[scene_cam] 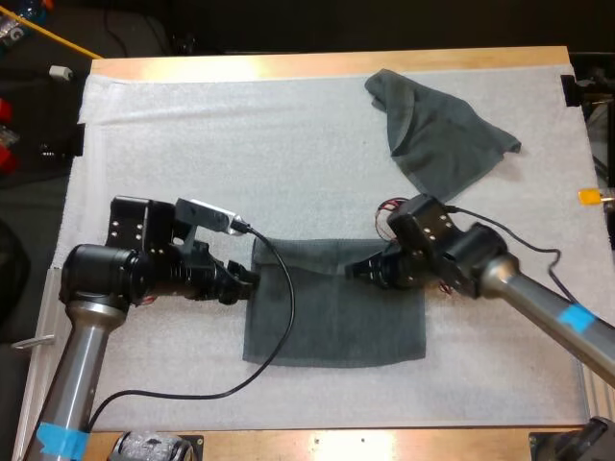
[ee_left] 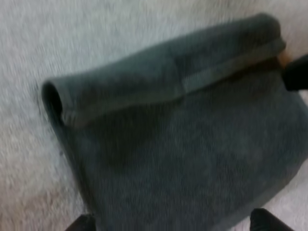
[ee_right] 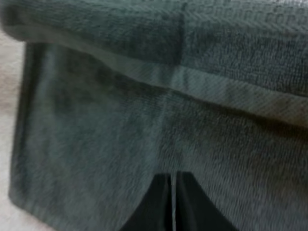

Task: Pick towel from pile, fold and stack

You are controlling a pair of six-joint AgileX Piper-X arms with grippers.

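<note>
No words, labels, brand names, numbers or signs can be read on anything in these views.

Lab: wooden table (scene_cam: 288, 65), white mat (scene_cam: 240, 144)

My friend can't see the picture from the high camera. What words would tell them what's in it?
A folded dark grey-green towel lies on the white mat, with the left gripper at its left edge and the right gripper over its far part. A crumpled towel sits near the mat's far right corner.
</note>
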